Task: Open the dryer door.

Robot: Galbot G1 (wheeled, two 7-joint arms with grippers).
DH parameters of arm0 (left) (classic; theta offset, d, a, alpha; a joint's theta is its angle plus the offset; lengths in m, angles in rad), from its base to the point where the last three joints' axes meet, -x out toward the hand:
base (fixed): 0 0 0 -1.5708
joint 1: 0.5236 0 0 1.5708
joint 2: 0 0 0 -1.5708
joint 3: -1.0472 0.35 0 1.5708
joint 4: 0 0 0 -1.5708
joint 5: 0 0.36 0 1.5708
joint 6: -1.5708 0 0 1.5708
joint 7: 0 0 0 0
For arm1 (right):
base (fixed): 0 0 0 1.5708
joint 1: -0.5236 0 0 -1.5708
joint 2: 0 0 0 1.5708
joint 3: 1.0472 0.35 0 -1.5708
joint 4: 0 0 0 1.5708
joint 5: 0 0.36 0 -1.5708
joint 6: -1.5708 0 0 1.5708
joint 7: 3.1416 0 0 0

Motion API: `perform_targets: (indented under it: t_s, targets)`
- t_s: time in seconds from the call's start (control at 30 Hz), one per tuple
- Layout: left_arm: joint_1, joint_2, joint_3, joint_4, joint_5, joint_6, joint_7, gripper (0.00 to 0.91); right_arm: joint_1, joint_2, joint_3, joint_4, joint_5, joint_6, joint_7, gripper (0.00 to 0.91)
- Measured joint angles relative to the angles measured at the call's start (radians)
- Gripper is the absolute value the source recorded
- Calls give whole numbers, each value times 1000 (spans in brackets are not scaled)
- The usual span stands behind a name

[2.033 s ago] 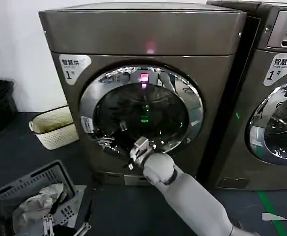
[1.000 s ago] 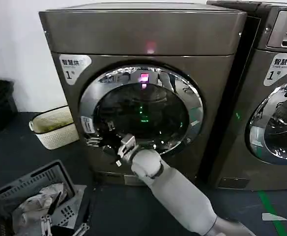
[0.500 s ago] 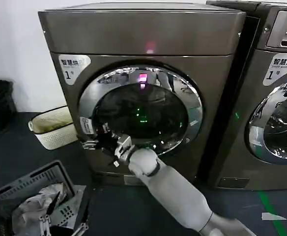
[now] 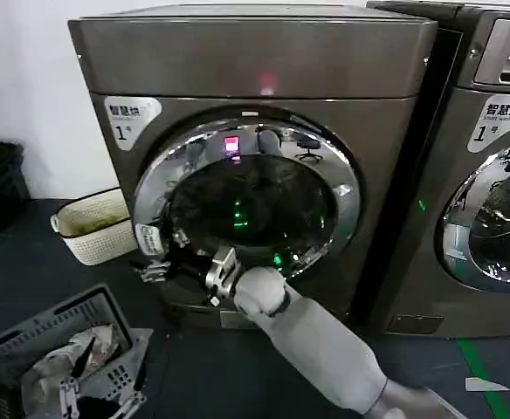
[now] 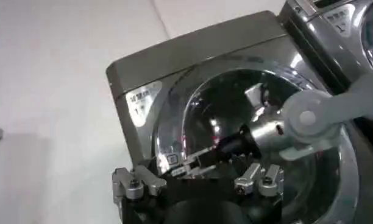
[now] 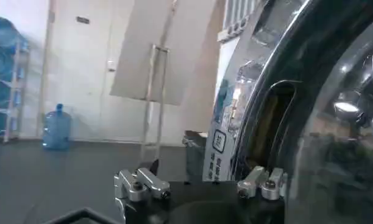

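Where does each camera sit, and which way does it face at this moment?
Head view: on the robot's head, facing down at the dryer; the right gripper reaches the dryer door.
Left wrist view: on the low left arm, facing up at the dryer; left gripper in front.
Right wrist view: at the door's rim, facing along it.
All three share the door.

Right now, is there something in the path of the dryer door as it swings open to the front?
Nothing visible blocks it. The right pincer is at the left edge of the dryer door. The baskets on the floor, the cream basket and the grey basket, sit off to the left.
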Motion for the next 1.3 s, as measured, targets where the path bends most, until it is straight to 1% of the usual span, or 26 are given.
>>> perform_targets:
  t_s: [0.17, 0.27, 0.4, 0.6, 0.77, 0.93, 1.0, 1.17, 1.3]
  targets:
    - [-7, 5, -18, 5, -23, 3, 5, 907, -2, -28, -8, 29, 29, 3, -42, 907]
    - [-12, 11, -37, 8, -67, 13, 35, 907, -5, -47, -9, 49, 50, 3, -60, 907]
    - [-29, 29, -84, 15, -166, 62, 105, 907, -10, -69, -9, 79, 78, 3, -89, 907]
    - [-67, 56, -195, 33, -316, 128, 199, 907, -20, -109, -13, 129, 111, 4, -134, 907]
    - [-106, 83, -274, 50, -407, 178, 240, 907, -34, -154, -11, 174, 141, 2, -196, 907]
    - [-152, 106, -326, 58, -455, 213, 267, 907, -48, -193, 2, 206, 189, -4, -253, 907]
    - [-170, 113, -336, 58, -464, 226, 278, 907, -55, -210, 11, 221, 200, -13, -279, 907]
    - [-215, 133, -348, 58, -483, 253, 313, 907, -70, -245, 31, 251, 227, -15, -329, 907]
    - [-247, 150, -350, 66, -495, 267, 324, 907, -83, -273, 47, 273, 247, -15, -370, 907]
